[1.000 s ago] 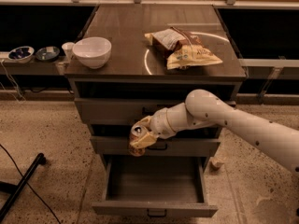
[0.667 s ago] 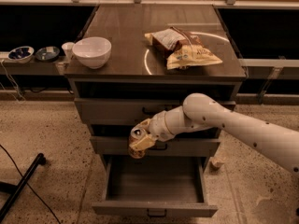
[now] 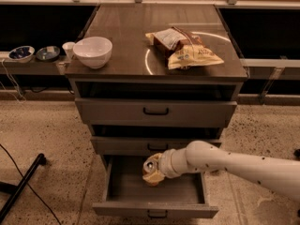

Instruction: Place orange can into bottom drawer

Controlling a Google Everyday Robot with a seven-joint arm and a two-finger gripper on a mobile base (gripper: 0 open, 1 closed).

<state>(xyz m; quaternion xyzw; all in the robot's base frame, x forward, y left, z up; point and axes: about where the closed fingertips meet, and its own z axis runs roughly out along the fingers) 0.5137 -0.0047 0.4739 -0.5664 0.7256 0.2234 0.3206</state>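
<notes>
Reaching in from the right side in the camera view, the gripper (image 3: pixel 153 171) hangs above the inside of the pulled-out bottom drawer (image 3: pixel 154 209), its fingers clamped on the orange can (image 3: pixel 150 165), whose silver top faces upward.

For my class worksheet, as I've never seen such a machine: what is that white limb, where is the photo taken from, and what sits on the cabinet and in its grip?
The white limb is a robot's single arm, reaching in from the right. The claw at its tip is shut on the orange can, holding it over the open bottom drawer. The one camera looks down at the cabinet's front. On the cabinet top sit a white bowl and two snack bags.
</notes>
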